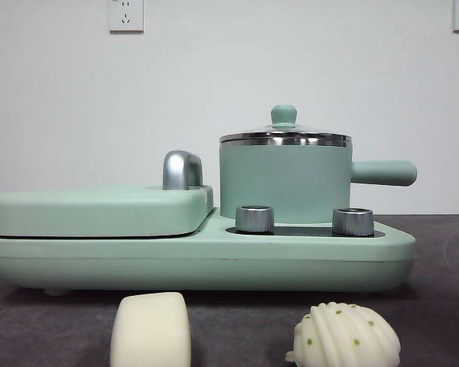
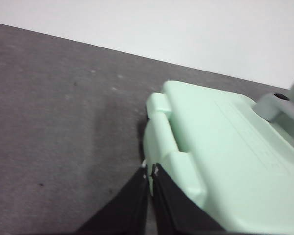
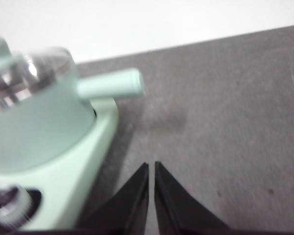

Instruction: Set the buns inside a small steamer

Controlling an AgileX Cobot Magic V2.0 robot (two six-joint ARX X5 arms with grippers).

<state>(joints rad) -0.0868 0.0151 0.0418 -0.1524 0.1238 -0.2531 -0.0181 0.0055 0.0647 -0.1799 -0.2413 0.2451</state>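
My left claw (image 2: 150,172) hangs w/ jaws together, holding nothing, by the left end of the mint cooker base (image 1: 199,256). My right claw (image 3: 152,167) is likewise pressed together, off the base's right end. Small steamer (image 1: 284,180) sits lidded on the base's right half; view there is blurry. Smooth bun (image 1: 151,330) & ridged bun (image 1: 346,336) lie on the worktop (image 1: 436,306), near side, apart.

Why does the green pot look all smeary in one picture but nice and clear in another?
In the right wrist view the small steamer and its lid are blurred, their edges soft. In the front view the small steamer is sharp, with bright glare on its steel rim. In the left wrist view the griddle lid is slightly soft too.
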